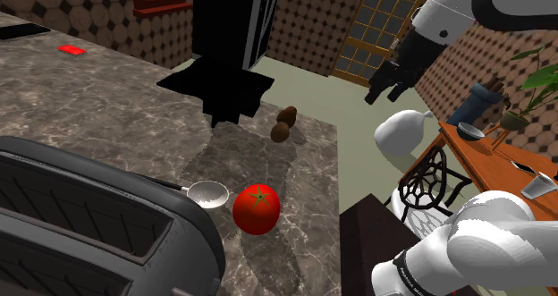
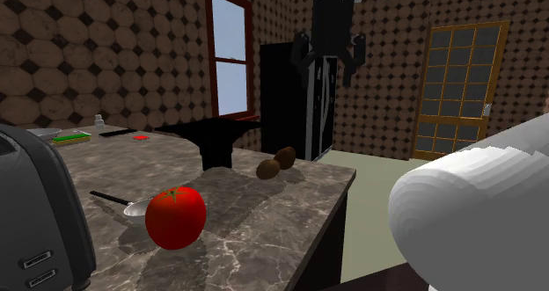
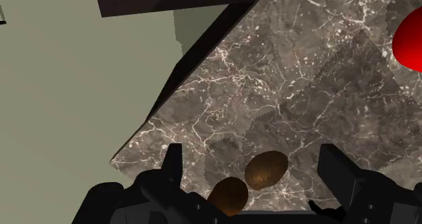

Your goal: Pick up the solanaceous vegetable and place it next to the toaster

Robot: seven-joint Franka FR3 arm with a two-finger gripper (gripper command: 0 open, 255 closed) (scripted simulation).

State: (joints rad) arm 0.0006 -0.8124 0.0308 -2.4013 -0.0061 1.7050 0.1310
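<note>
Jaws stand wide apart, gripping and touching nothing, high over two brown ovals (image 3: 266, 170) lying well away from the toaster (image 1: 98, 223). Tomato (image 1: 257, 208) rests on the table (image 1: 107, 97) near the toaster, beside a spoon (image 1: 207, 193). It sits upright with the green calyx on top; it is round, with no distinct long axis.

The white arm (image 1: 487, 241) rises at the lower right of the shoulder view and re-enters at the upper right, its dark wrist (image 1: 420, 48) angled down and left. The black claw (image 1: 383, 94) hangs at top centre of the second exterior view, fingers (image 3: 172, 165) spread wide, clasping nothing.
</note>
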